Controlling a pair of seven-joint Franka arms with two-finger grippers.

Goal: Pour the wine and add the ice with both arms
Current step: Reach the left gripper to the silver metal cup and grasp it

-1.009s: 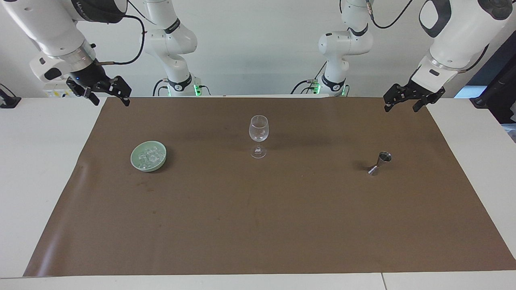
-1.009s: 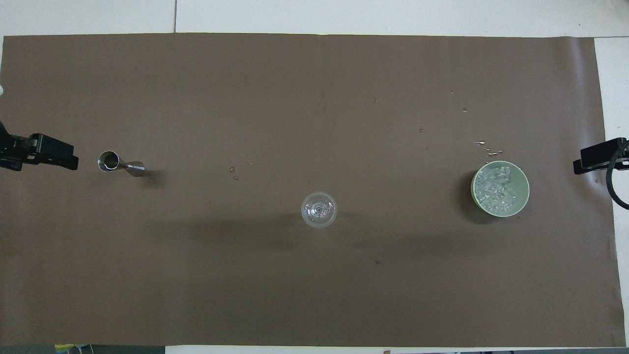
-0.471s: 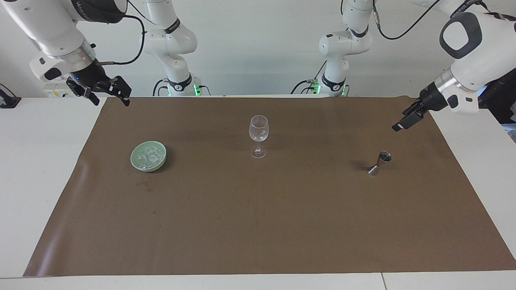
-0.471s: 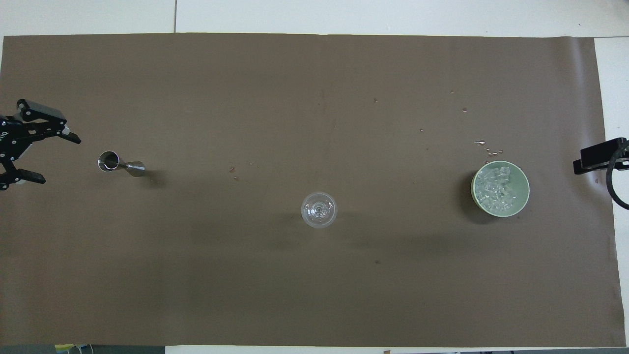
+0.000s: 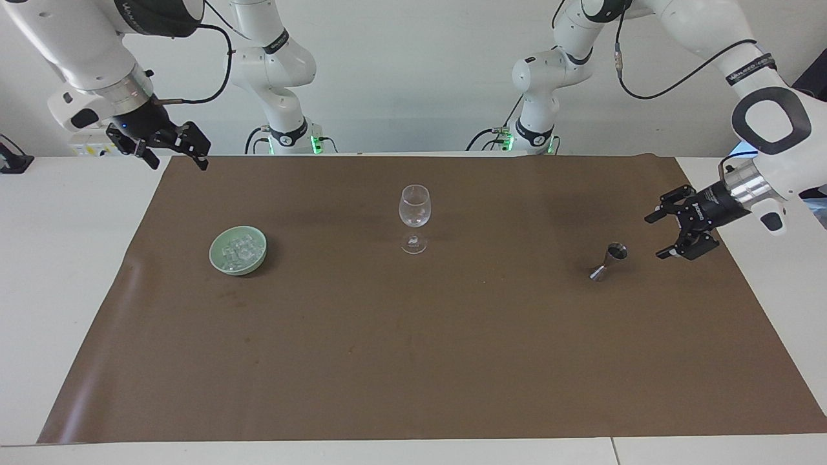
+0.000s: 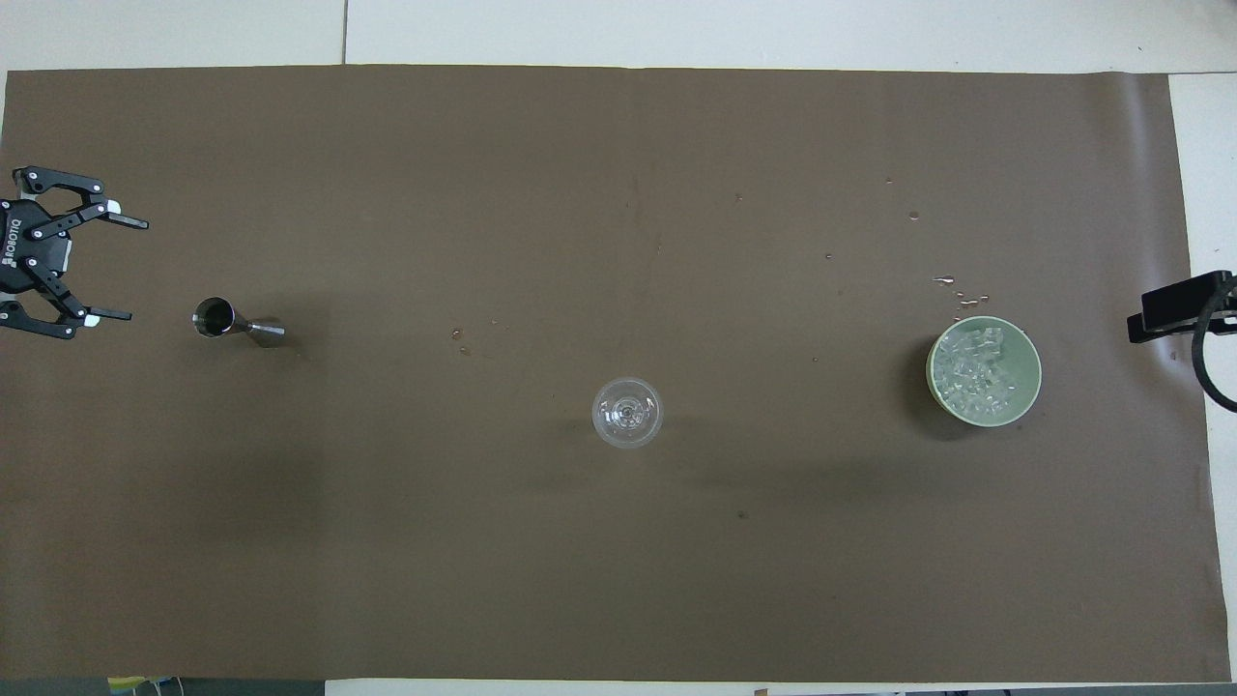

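A clear wine glass [image 5: 414, 206] [image 6: 627, 413] stands empty in the middle of the mat. A small steel jigger [image 5: 610, 260] [image 6: 232, 321] stands toward the left arm's end; whether it holds wine I cannot tell. My left gripper [image 5: 654, 237] [image 6: 135, 271] hangs well above the table near the jigger, turned sideways, open toward it. The ice [image 5: 238, 248] [image 6: 976, 367] lies in a pale green bowl [image 5: 255, 266] [image 6: 1032, 387] toward the right arm's end. My right gripper [image 5: 179, 165] [image 6: 1150, 324] waits open, raised over the mat's side edge.
A brown mat [image 5: 413, 355] [image 6: 618, 580] covers most of the white table. Small water drops [image 6: 957, 290] lie on the mat just farther from the robots than the bowl, and a few more [image 6: 462, 338] between the jigger and the glass.
The left arm swung down from over the mat's side edge, turning its wrist, and now has its open gripper still well above the table, near the jigger. The right arm has not moved.
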